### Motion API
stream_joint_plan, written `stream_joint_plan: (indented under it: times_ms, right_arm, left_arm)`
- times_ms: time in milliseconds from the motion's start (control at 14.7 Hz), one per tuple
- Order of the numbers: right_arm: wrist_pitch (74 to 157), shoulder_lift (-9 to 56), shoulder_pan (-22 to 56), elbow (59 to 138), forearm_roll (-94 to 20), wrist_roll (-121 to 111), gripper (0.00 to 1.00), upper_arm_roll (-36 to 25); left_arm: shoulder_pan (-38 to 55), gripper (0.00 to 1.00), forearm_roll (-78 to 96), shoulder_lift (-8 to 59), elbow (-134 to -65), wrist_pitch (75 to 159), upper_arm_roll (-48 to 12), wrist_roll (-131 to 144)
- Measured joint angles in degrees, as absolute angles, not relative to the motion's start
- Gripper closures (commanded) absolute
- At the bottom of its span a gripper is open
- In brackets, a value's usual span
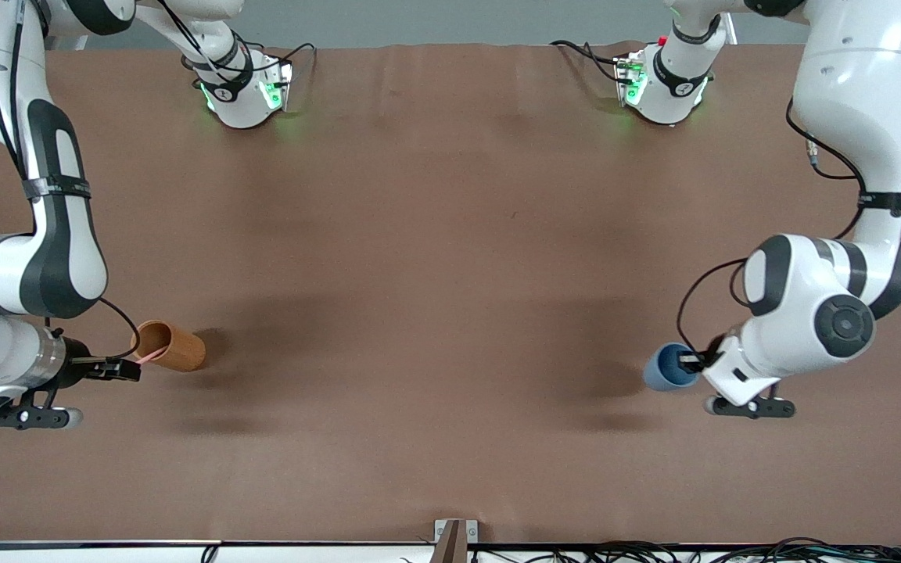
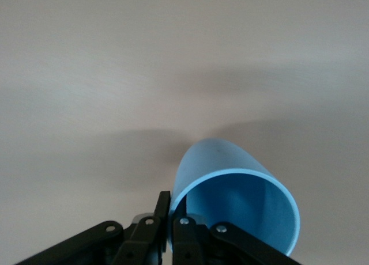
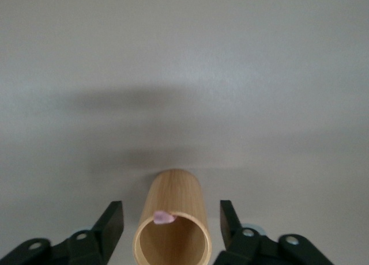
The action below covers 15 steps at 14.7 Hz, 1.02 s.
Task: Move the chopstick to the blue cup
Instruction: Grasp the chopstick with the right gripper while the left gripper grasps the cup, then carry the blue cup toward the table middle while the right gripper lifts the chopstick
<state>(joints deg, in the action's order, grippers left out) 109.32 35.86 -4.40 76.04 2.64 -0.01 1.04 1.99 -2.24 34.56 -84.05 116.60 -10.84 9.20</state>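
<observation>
Chopstick [image 1: 147, 357] first: I see its pink end poking out of the orange-brown cup [image 1: 173, 346], which stands on the bench [image 1: 435, 274] toward the right arm's end. In the right wrist view the pink tip [image 3: 164, 218] rests against the cup's rim [image 3: 172, 242]. My right gripper [image 1: 123, 370] sits just over that rim, its fingers [image 3: 109, 224] spread wide on either side of the cup's mouth and touching neither cup nor stick, so it holds nothing. Well apart, toward the left arm's end of the bench, is the blue cup [image 1: 668, 367]. My left gripper [image 1: 689, 361] is at its rim, fingers [image 2: 163, 210] pinched tight on the blue wall [image 2: 230, 196], one finger outside and one inside.
</observation>
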Motion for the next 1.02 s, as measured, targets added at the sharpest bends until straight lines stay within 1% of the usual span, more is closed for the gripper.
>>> stream_joint_plan:
  times_ms: [204,611,815,883,1019]
  right_arm:
    - [108.7,35.9,-4.3,76.0,2.6,0.2,0.60,1.1]
    - [108.6,35.9,-4.2,75.8,2.6,0.4,0.80,1.3]
    - [108.6,35.8,-4.2,75.6,2.6,0.5,0.95,1.3]
    - [108.6,35.8,-4.2,75.5,2.6,0.5,0.97,1.3]
    - [108.6,35.3,-4.2,75.2,2.6,0.5,0.97,1.3]
  left_arm:
    - [7.4,1.00,-2.2,32.4,-84.1,113.9,-14.1,21.0]
    - [22.7,1.00,-2.3,32.9,-84.6,113.8,-14.6,42.5]
    - [27.7,1.00,-2.3,34.9,-84.6,116.6,-14.6,49.4]
    - [29.0,1.00,-2.3,35.7,-84.7,118.1,-14.6,51.5]
    - [31.1,1.00,-2.3,37.5,-84.7,121.4,-14.3,54.9]
